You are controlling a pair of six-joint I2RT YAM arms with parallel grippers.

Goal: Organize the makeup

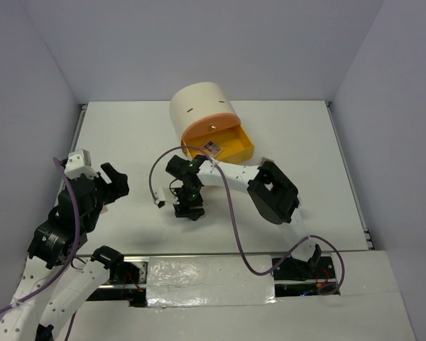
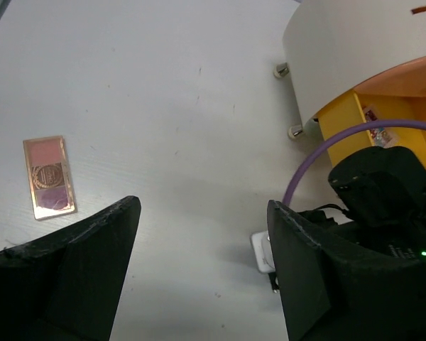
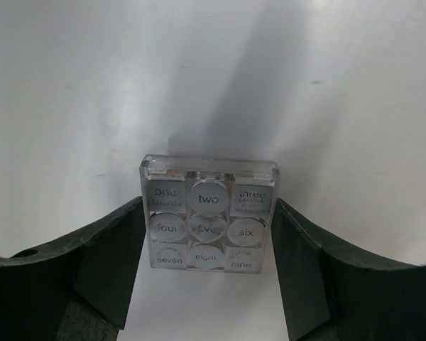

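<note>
**Operator:** Report the state of the right gripper [image 3: 208, 207].

**Technician:** Clenched on the square grey-white palette [image 3: 209, 220], a clear plastic case holding nine pans lettered one to nine. The black fingers [image 3: 117, 259] press against its two side edges. The far edge of the case projects just past the fingertips. It cannot be determined whether the case rests on the white table [image 1: 305, 142] or is held clear of it.

**Operator:** What lies around that gripper?

**Technician:** Seen from above, the gripper points downward. The large cream cylindrical unit [image 1: 201, 108] stands beyond it, with the open orange-yellow drawer [image 1: 236, 145] on the near side, close behind the wrist.

**Operator:** Report the left gripper [image 2: 202, 206].

**Technician:** Released. The jaws stand wide apart and only tabletop shows between them. A pinkish rectangular card palette [image 2: 48, 176], with a gold rim and three colour panels, lies flat on the table, ahead and to the left of the left finger and apart from it. Ahead and to the right are the cream unit, its drawer, a purple cable [image 2: 326, 153] and the black body of the right arm [image 2: 383, 192].
</note>
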